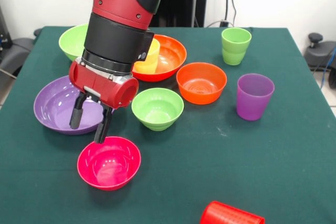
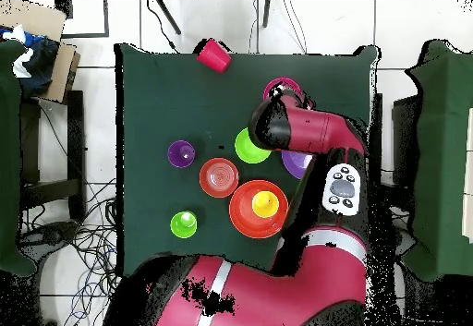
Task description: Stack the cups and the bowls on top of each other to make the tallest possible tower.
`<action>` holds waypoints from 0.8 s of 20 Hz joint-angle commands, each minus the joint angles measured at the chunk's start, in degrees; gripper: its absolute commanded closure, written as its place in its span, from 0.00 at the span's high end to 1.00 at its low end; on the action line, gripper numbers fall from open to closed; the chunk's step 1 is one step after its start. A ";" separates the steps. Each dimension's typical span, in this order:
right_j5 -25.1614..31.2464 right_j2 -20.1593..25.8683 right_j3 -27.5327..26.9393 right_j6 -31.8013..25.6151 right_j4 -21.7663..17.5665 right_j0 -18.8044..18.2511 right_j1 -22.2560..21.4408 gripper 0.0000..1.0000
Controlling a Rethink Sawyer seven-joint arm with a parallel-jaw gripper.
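- While the gripper (image 1: 90,125) hangs open and empty, its two black fingers (image 1: 77,117) sit over the rim of small magenta-pink bowl (image 1: 109,162).
- Yellow cup (image 1: 148,59) stands inside large orange bowl (image 1: 169,56).
- Small lime green bowl (image 1: 157,108) just beside small orange bowl (image 1: 201,82).
- Purple cup (image 1: 254,96), light green cup (image 1: 235,45) upright, apart.
- Red cup (image 1: 231,214) lies tipped at table (image 1: 220,150) edge.
- Large lime green bowl (image 1: 72,40) behind arm.
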 commanded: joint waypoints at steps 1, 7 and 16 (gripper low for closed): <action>6.25 5.84 1.24 3.31 1.60 1.54 2.75 1.00; 3.97 5.31 -0.18 3.91 2.16 1.94 4.92 1.00; 0.25 4.70 -1.65 4.86 2.06 2.24 7.87 1.00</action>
